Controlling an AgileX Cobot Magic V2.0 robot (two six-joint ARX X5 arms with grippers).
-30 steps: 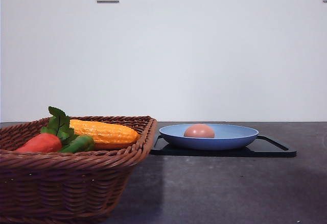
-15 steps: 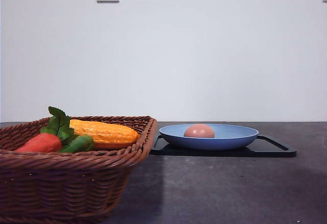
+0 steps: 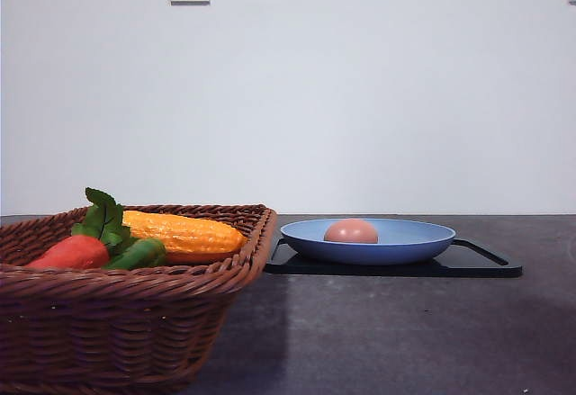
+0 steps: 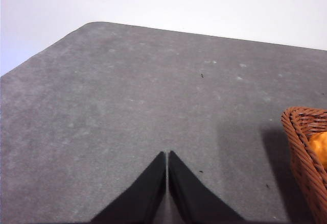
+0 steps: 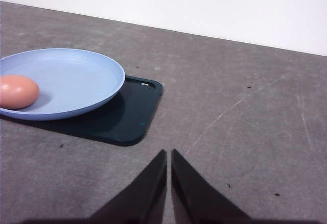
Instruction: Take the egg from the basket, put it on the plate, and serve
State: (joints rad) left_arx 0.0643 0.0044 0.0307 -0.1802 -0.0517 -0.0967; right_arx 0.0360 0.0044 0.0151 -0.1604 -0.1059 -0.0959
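Egg (image 3: 351, 230) on plate (image 3: 405, 242), right of basket (image 3: 117, 323)

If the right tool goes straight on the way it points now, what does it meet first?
Probably only bare table: the shut right tool points past the black tray corner, which lies off to one side. Depth is uncertain.

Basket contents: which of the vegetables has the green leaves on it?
The red-orange carrot at the basket's left; the leaves rise from its end. The yellow-orange corn and green vegetable have none.
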